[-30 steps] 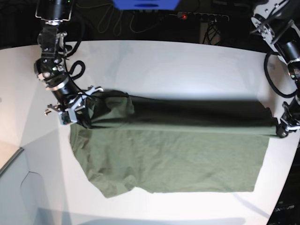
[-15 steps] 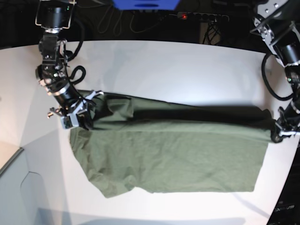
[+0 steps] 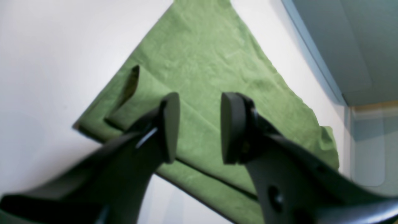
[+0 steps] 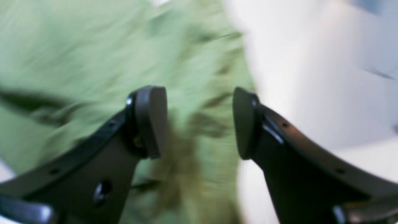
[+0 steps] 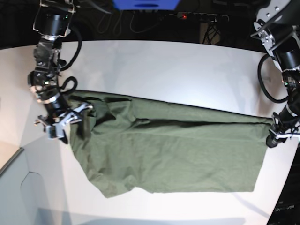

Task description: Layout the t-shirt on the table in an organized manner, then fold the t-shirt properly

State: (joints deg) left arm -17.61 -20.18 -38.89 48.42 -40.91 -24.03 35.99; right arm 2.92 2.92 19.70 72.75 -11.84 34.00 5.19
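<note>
First lengthwise fold lies done: t-shirt (image 5: 173, 150) doubled across the desk (image 5: 178, 70). Left gripper (image 3: 199, 127) and right gripper (image 4: 199, 123) both parted, empty. Cross folds remain.

Table (image 5: 187, 70): white, curved far edge, dark background behind it.
T-shirt (image 5: 178, 154): olive green, spread flat across the table, folded lengthwise with a dark crease running along its upper part; wrinkled and bunched at the view's left end; lower left corner juts toward the near edge.
Right gripper (image 5: 63, 123): at the t-shirt's bunched left end, jaws apart, just at the fabric's edge.
Left gripper (image 5: 276, 136): at the t-shirt's upper right corner; jaws too small to judge.
Power strip (image 5: 197, 17): behind the table, red light on.
</note>
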